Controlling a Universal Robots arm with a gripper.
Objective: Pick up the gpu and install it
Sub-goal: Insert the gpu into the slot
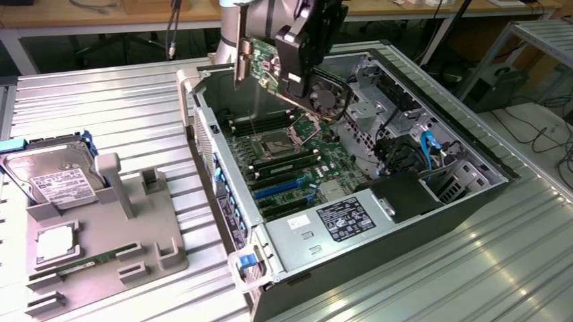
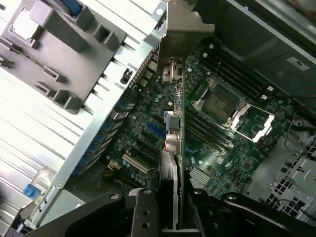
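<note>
The gpu (image 1: 268, 64), a green-and-dark card with a round fan and a pale metal bracket (image 1: 240, 64) at one end, hangs in the air above the open computer case (image 1: 201, 127). My gripper (image 1: 300, 64) is shut on it from above. In the wrist view the gpu (image 2: 180, 123) is seen edge-on, running away from my gripper (image 2: 177, 210), with its bracket (image 2: 182, 29) at the far end. Below it lies the motherboard (image 2: 217, 148) with blue expansion slots (image 2: 157, 131) and the CPU socket (image 2: 219, 103). The card is well clear of the board.
A grey fixture tray (image 1: 134, 241) at the exterior view's left holds a hard drive (image 1: 58, 178), a green RAM stick (image 1: 85, 261) and a silver CPU (image 1: 56, 243). Inside the case sit the power supply (image 1: 345, 218), drive cage and cables (image 1: 430, 151).
</note>
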